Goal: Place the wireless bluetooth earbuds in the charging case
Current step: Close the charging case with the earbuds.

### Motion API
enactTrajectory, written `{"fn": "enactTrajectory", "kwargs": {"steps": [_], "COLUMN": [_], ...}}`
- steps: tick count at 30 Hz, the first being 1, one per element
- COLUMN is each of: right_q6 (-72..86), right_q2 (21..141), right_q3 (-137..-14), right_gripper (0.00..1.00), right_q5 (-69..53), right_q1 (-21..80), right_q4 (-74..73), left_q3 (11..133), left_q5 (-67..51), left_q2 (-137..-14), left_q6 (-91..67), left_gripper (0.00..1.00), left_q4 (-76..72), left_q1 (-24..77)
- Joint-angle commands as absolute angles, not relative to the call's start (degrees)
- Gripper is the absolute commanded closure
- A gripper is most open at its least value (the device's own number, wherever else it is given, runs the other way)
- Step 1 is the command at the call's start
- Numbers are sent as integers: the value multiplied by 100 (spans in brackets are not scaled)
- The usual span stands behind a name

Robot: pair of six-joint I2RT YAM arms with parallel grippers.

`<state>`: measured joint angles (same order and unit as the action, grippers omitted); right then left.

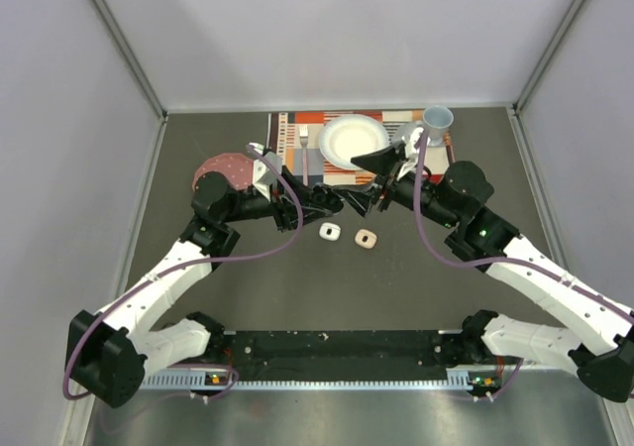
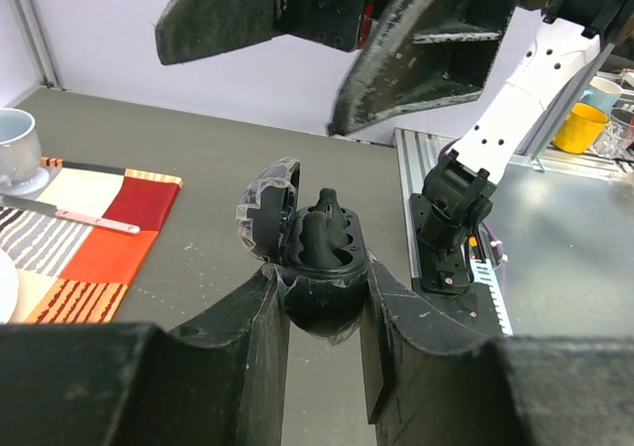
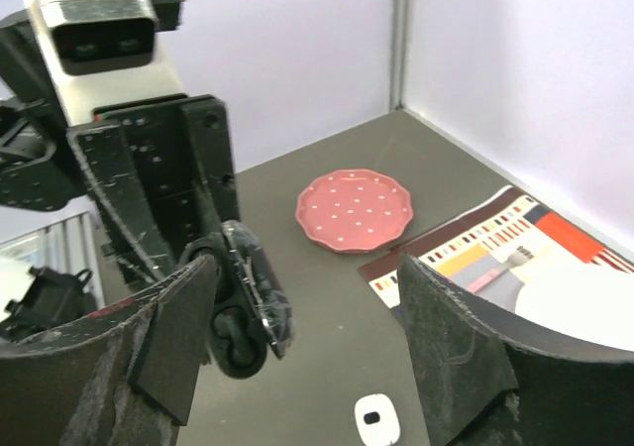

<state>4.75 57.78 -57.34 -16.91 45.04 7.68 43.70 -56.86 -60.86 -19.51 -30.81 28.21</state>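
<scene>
Note the left gripper (image 2: 322, 285) clenched on the black case (image 2: 319, 297), raised off the table (image 1: 297, 287) just in front of the mat's (image 1: 289, 134) near edge, with the lid (image 2: 264, 208) swung open to one side. Note too the right gripper (image 3: 305, 278) spread wide and empty, hanging just above that case, on the same near side of the mat. See two black buds (image 2: 323, 220) standing inside the case. Cannot tell whether fully seated; seemingly a little proud.

Judged from this: seating or checking those two.

To do it well, hold the case level and firm, open side up, without squeezing harder. Bring one fingertip (image 3: 183, 307) of the right gripper straight down onto a bud's head, not its stem, and press lightly until flush. Avoid brushing the lid, which would likely snap it shut or twist the case in the grip. Avoid any sideways push, apt to tip a bud out.

Then turn to the white case (image 1: 329, 231) and pink case (image 1: 366, 239), lying side by side on the table, farther in front of the mat's near edge.
</scene>
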Motion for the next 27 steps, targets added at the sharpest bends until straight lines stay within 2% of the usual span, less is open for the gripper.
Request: {"fn": "enactTrajectory", "kwargs": {"steps": [1,3,10,15,20,22,27], "right_q6": [641,791,1168,1949,3373,3559,3604], "right_q2": [5625,5634,5669,5722,6125,6319,6662], "right_q3": [-5704,-5695,-5827,-5950,-6239,-6502,-6671], "right_gripper": [23,14,2,1,1,1,1], "right_q5": [-732,-476,307,422,-710,-1183,-1450], "right_q1": [4518,4518,4439,4017,3174,2954,2918], "right_q4": [941,888,668,370,10,-324,-439], "left_q3": [4491,4517,4447,4438,4465,4474,4395], "left_q5": [-5608,-5573,-5432,-5423,-5423,-5449,-5519], "left_q2": [-6003,-6003,-5933,-5924,-5933,-5924,-5819], "left_q6": [-1846,-1828,-1811,-1811,-1802,-1802,-1775], "left_gripper": [100,100,100,100,100,100,100], "left_q4": [-3199,-3164,-3138,-3146,-3138,-3129,-3085], "left_q1": [2839,2839,2839,2848,2839,2839,2839]}}
